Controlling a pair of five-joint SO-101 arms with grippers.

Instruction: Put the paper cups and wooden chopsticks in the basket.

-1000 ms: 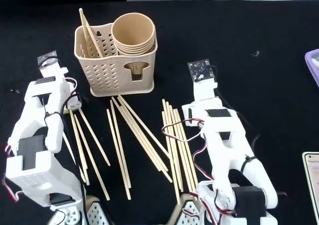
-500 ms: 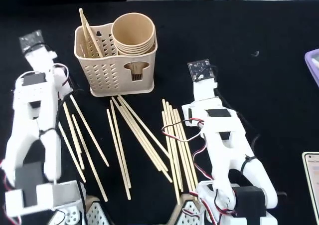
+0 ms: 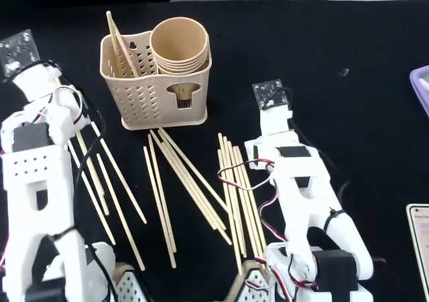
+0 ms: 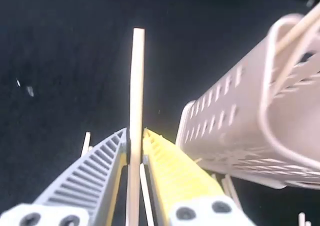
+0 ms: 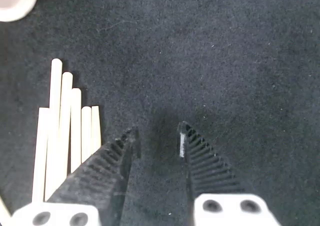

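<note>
The beige basket (image 3: pixel 155 101) stands at the back of the black table, with stacked paper cups (image 3: pixel 179 44) and a few chopsticks (image 3: pixel 120 44) inside. My left gripper (image 4: pixel 134 145) is shut on one wooden chopstick (image 4: pixel 136 75), raised just left of the basket (image 4: pixel 240 121). Loose chopsticks lie below the left arm (image 3: pixel 107 188), in front of the basket (image 3: pixel 188 181), and in a bundle (image 3: pixel 238 195) beside the right arm. My right gripper (image 5: pixel 156 136) is open low over bare cloth, with the bundle's ends (image 5: pixel 65 116) beside one finger.
A purple container (image 3: pixel 421 81) sits at the right edge. Below it, a white card-like object (image 3: pixel 419 242) lies near the front right. Open black cloth stretches behind and to the right of the right arm.
The left arm has risen and swung back toward the far left, carrying its chopstick up beside the basket. The right arm has stayed still.
</note>
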